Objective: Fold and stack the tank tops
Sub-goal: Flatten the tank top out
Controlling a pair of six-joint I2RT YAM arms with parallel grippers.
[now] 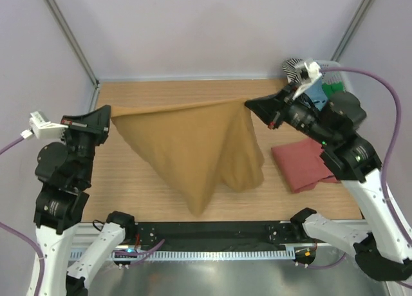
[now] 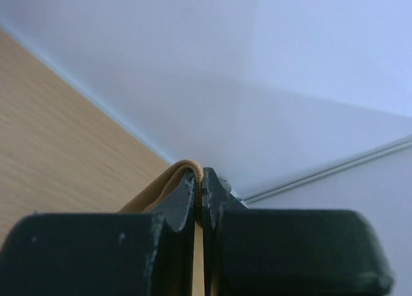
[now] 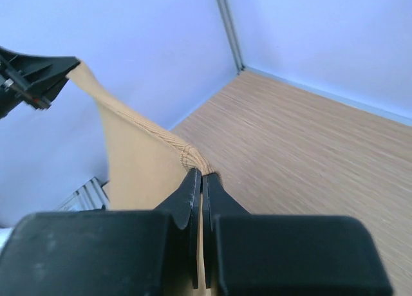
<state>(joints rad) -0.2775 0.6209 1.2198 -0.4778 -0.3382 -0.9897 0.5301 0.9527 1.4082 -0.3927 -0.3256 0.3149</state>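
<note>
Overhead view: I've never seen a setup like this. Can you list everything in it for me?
brown tank top: one, ochre-brown, held up over the table by its top edge and stretched between the two arms, its lower part drooping to a point near the front edge
red tank top: one, rust-red, folded, lying flat on the right side of the table
heap of clothes: one, with striped, blue and green pieces, at the far right corner, partly hidden by the right arm
table: one, light wood, enclosed by pale walls
cables: purple, one trailing from each arm
left arm: black and white, jaws shut on the brown top's left corner
right arm: black and white, jaws shut on its right corner
</note>
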